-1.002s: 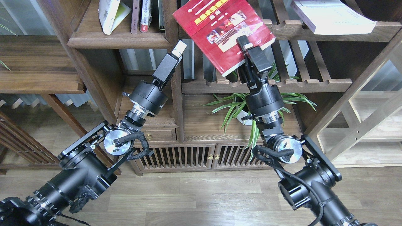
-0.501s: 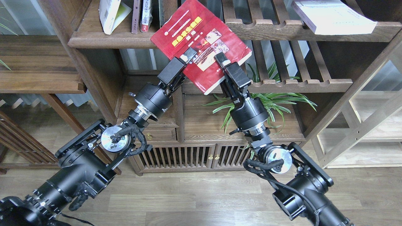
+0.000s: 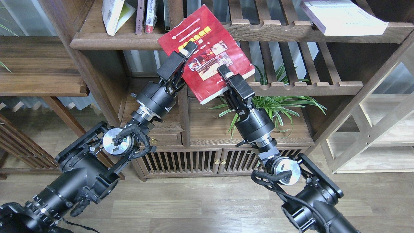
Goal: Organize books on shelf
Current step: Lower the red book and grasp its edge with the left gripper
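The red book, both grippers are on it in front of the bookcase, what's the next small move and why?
Probably shift the red book left and up toward the solid shelf. It hangs tilted before the bookcase post, with the left gripper and right gripper on it, and the shelf has room right of the upright books.

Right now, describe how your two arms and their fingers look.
Both arms are glossy black cylinders. Each wrist has a round silver disc with black cabling looped around it. The left gripper and right gripper are boxy black, and their fingers end in pale pads.
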`<state>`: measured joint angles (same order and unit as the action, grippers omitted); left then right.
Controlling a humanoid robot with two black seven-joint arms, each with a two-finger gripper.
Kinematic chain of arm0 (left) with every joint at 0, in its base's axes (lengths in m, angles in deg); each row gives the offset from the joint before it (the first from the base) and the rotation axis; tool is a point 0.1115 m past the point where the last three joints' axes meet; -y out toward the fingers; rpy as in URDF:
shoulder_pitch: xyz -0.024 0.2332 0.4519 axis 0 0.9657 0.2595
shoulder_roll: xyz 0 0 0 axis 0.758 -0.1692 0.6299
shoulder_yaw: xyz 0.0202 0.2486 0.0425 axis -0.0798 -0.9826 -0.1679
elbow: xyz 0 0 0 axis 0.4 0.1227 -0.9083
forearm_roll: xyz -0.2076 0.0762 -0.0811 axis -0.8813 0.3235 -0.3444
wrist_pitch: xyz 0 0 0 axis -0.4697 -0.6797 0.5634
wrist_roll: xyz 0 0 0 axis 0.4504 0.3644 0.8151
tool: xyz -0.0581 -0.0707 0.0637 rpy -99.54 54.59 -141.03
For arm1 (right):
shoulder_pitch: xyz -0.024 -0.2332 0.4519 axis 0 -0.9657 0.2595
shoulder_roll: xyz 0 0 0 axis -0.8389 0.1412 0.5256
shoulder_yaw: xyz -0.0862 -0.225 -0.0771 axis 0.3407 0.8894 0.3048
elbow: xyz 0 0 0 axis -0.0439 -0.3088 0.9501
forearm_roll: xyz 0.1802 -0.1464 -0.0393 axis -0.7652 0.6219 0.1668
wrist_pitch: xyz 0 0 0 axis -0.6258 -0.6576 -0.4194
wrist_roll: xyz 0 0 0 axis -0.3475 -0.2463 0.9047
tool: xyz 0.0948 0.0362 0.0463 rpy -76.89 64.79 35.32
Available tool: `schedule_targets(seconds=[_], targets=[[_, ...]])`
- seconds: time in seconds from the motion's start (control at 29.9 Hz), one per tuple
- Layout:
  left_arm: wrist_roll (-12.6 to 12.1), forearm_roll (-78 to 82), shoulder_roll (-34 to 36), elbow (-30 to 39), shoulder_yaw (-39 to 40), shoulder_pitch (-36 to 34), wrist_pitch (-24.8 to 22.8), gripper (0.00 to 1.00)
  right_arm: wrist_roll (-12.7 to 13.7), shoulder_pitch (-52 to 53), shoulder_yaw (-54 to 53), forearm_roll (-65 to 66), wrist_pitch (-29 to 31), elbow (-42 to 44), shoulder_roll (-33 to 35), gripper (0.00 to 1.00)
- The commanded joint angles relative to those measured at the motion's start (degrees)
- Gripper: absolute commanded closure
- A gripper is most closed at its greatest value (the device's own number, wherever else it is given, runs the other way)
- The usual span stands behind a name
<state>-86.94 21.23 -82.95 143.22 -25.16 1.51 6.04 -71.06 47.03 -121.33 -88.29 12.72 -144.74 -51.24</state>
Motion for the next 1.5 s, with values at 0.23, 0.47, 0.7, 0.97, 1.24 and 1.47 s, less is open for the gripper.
schedule_targets(seconds=[0.23,0.47,0.7,0.97,1.24,1.47], targets=[[0.2,0.2,0.0,-0.3,-0.1,0.7,0.0,0.71,0.7,0.0,0.0,0.1,0.0,0.1,0.0,0.97],[0.3,0.1,0.0,-0.2,0.0,0.5,0.0,0.87,0.8,0.0,0.0,0.2,0.0,0.1,0.0,0.97],[0.0,0.2,0.0,0.0,-0.2,0.4,0.0,0.99,0.8,0.0,-0.1,0.2,0.0,0.1,0.0,0.94],[-1.0,1.4,0.0,0.0,-0.5,0.3,0.0,1.00,0.7,0.2,-0.6,0.2,0.0,0.2,0.0,0.64],[-1.1,1.4,0.0,0.0,-0.2,0.4,0.0,1.00,0.7,0.9,-0.9,0.2,0.0,0.1,0.0,0.36],[-1.5,3.8,2.9,2.1,-0.7,0.6,0.0,1.00,0.7,1.0,-3.1,0.4,0.0,0.2,0.0,0.29]])
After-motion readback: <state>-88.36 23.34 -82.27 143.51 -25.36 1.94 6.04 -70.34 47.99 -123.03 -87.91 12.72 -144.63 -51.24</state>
